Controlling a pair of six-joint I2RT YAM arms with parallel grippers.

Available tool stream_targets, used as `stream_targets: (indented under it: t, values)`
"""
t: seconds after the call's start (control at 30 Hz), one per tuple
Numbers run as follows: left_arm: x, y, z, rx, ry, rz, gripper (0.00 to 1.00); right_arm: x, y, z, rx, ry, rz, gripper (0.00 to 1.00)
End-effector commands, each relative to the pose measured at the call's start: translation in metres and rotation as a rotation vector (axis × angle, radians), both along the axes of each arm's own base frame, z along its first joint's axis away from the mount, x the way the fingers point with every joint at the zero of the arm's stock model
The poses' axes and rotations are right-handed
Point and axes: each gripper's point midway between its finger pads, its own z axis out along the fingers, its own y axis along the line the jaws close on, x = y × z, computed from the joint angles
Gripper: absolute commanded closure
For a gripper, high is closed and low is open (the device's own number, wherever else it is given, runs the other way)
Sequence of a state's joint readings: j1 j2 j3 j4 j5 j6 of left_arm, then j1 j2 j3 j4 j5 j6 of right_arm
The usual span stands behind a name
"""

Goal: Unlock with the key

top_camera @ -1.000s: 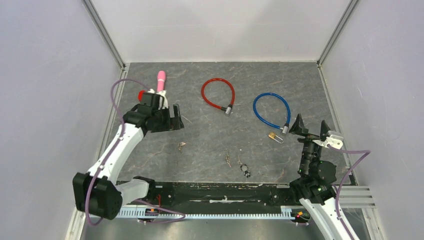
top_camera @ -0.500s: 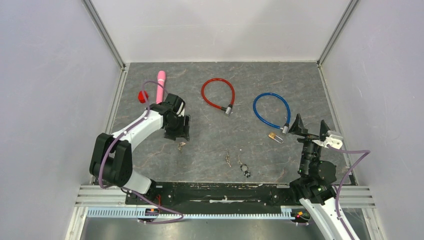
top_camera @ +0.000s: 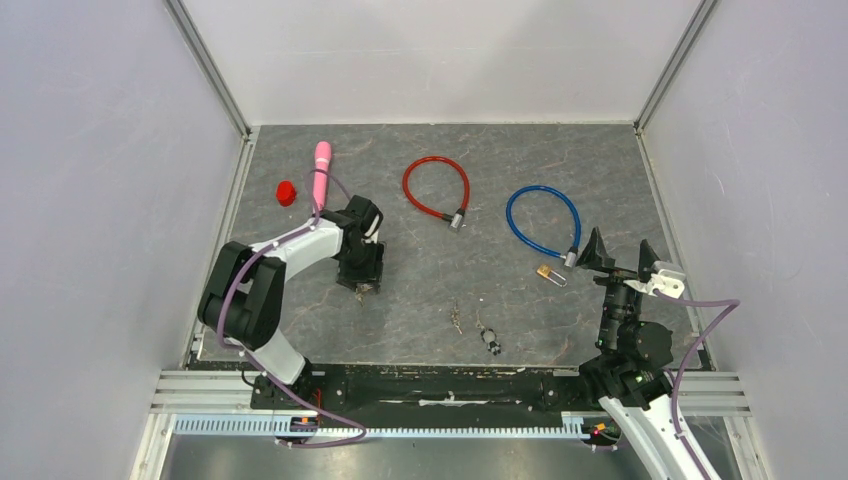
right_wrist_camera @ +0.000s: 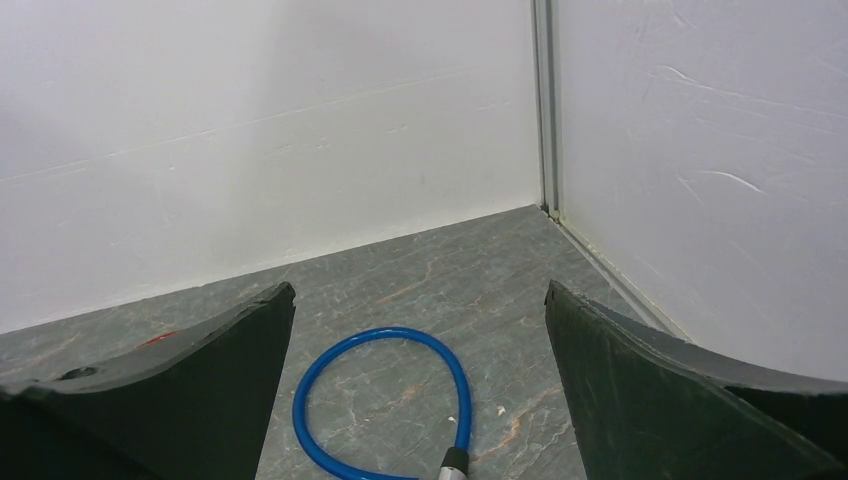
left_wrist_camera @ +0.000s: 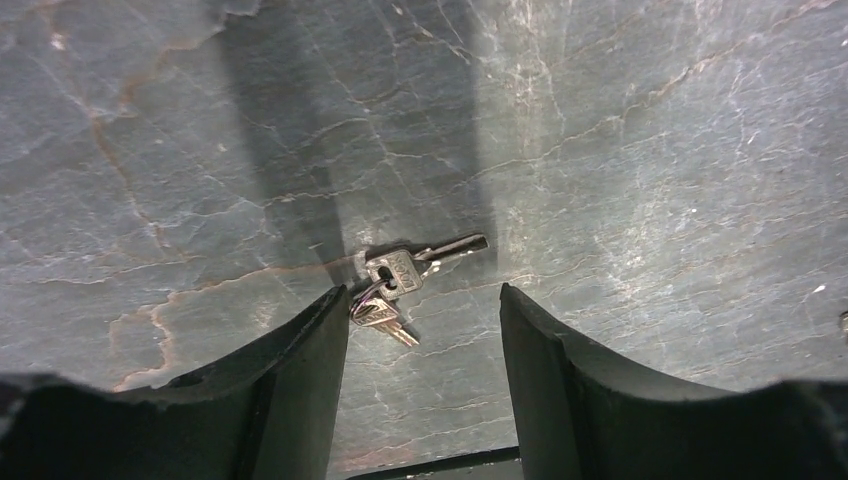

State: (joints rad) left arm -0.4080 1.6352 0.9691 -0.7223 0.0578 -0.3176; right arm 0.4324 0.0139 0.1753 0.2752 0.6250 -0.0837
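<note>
Since swinging over keys [left_wrist_camera: 398,285], L fingers [left_wrist_camera: 300,380] narrowed, seemingly gripping nothing; R fingers [right_wrist_camera: 200,400] wide.

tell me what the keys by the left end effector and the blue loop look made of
Keys: silvery metal, probably plated; they glint brightly and have sharp edges.
Blue loop: glossy plastic coating, likely over a cable; it has a smooth, even sheen, but the core is hidden.

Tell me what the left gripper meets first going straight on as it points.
Probably the bunch of keys lying on the table between the left gripper's fingers; its height above them is unclear.
</note>
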Motion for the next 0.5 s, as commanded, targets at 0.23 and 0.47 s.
stream_targets:
  t: [0.23, 0.47]
  values:
    - [-0.021, -0.032, -0.006, -0.023, 0.015, -0.004, 0.46, -0.002, 0.001, 0.007, -0.006, -0.021, 0.007, 0.02]
    - [-0.032, -0.045, 0.006, -0.024, -0.031, -0.001, 0.48, -0.002, 0.001, 0.007, -0.006, -0.021, 0.008, 0.02]
